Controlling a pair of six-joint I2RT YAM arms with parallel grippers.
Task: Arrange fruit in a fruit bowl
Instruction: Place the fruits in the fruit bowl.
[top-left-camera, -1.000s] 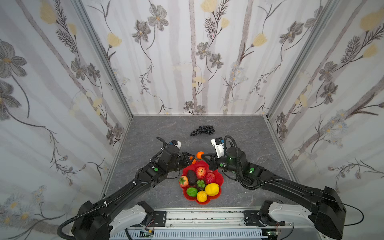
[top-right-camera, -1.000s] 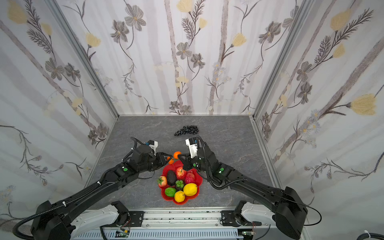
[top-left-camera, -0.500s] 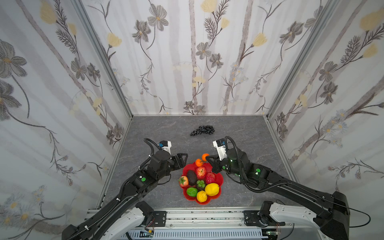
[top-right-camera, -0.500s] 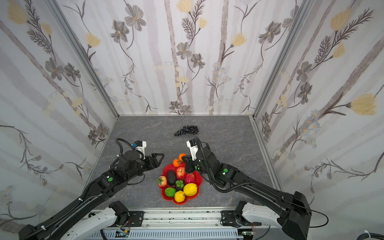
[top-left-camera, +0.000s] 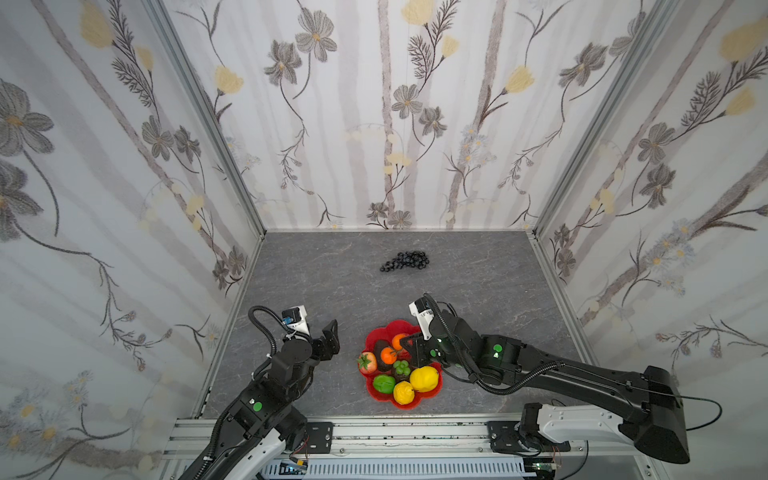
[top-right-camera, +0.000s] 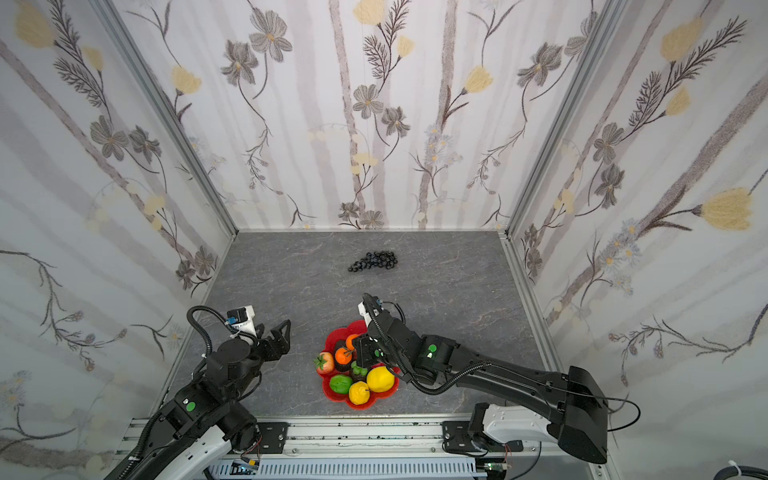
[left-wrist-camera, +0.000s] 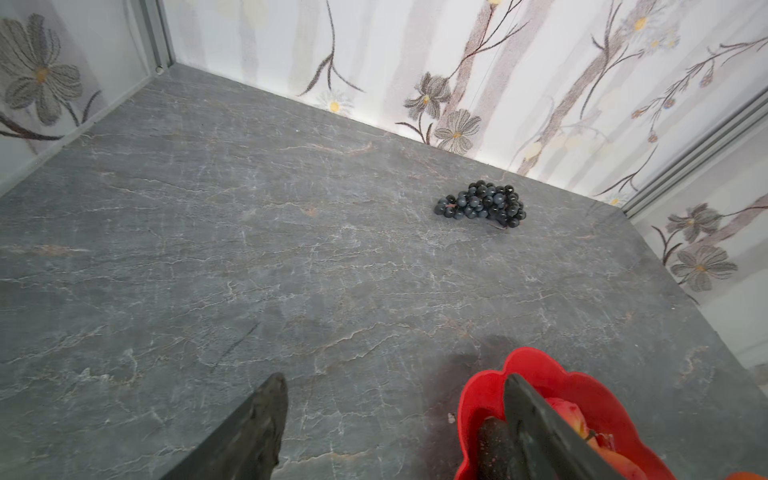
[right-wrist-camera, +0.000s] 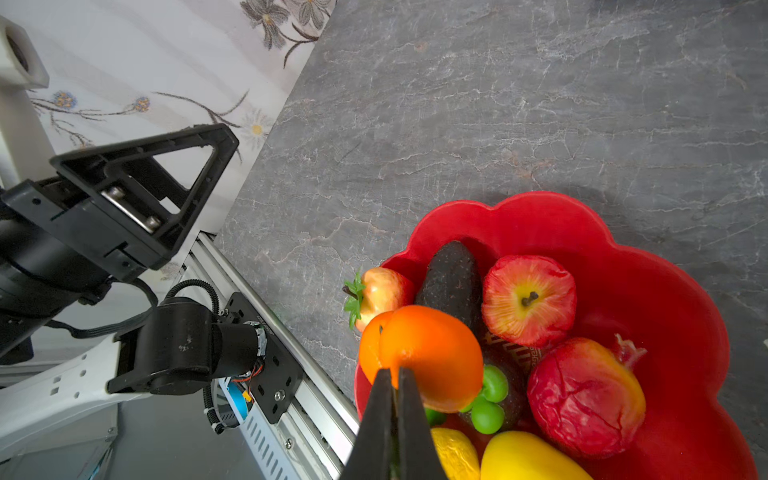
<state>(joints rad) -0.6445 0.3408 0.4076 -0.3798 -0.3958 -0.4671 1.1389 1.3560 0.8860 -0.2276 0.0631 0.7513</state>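
- Grapes (top-left-camera: 405, 261) are the one fruit outside the fruit bowl (top-left-camera: 384, 330). They lie alone on the grey surface (top-left-camera: 316, 270), well beyond the bowl toward the back wall.
- The bunch's long axis runs roughly along that wall, tapering toward the left arm's side.
- The right pincer (right-wrist-camera: 392, 376) looks somewhat nearer. It hangs over the bowl with jaws pressed together, tips touching a tiny orange (right-wrist-camera: 432, 357); whether they pinch its stem I cannot tell.
- The left pincer (left-wrist-camera: 390, 384) is spread and empty, just beside the bowl on the left arm's side. I judge it the likelier one to fetch the grapes.
- The bunch is dark, glossy and knobbly, made of many small beads. A grip across its narrow width looks safest.
- The bowl already holds an apple (right-wrist-camera: 528, 299), an avocado (right-wrist-camera: 451, 278), a lemon (top-left-camera: 404, 392) and more, packed close.
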